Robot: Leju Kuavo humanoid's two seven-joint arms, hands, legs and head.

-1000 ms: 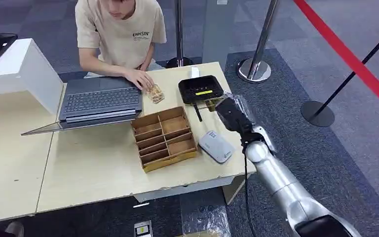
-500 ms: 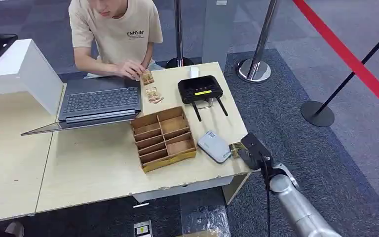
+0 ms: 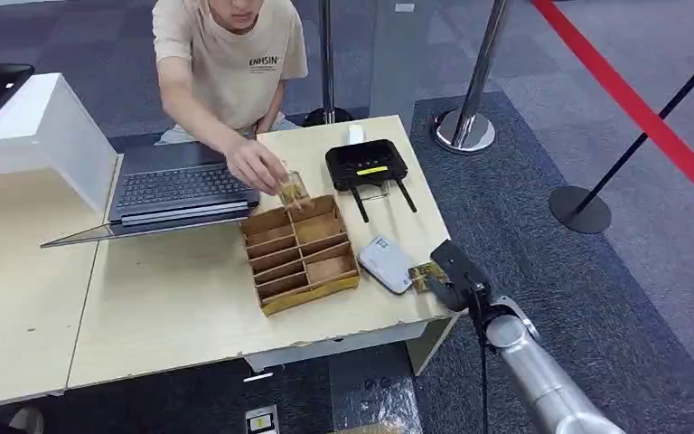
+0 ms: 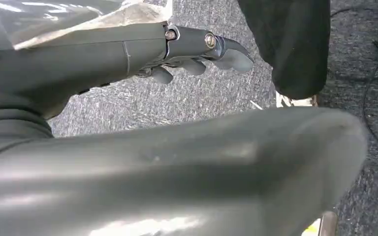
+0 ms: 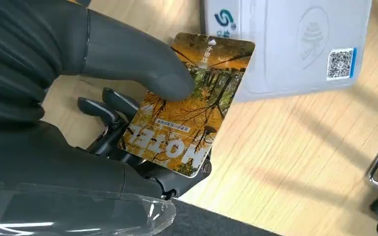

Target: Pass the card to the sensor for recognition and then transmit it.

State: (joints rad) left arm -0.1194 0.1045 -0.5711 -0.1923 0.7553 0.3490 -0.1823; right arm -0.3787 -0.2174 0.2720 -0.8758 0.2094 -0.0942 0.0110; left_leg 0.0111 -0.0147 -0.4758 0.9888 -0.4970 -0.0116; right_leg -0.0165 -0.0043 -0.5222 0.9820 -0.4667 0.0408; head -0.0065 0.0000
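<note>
- Right hand point(image 3: 452, 272) pinches the card point(image 5: 189, 105) — its far edge over the white sensor point(image 5: 285, 44).
- Pale wooden table point(image 3: 190, 298) beneath; grey carpet point(image 3: 596, 298) beside.
- Left hand point(image 4: 197, 54) holds nothing, fingers open and extended.

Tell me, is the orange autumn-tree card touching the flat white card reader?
Cannot tell. In the right wrist view the card, held by the right hand, overlaps the reader's edge, but contact or hovering isn't clear.
</note>
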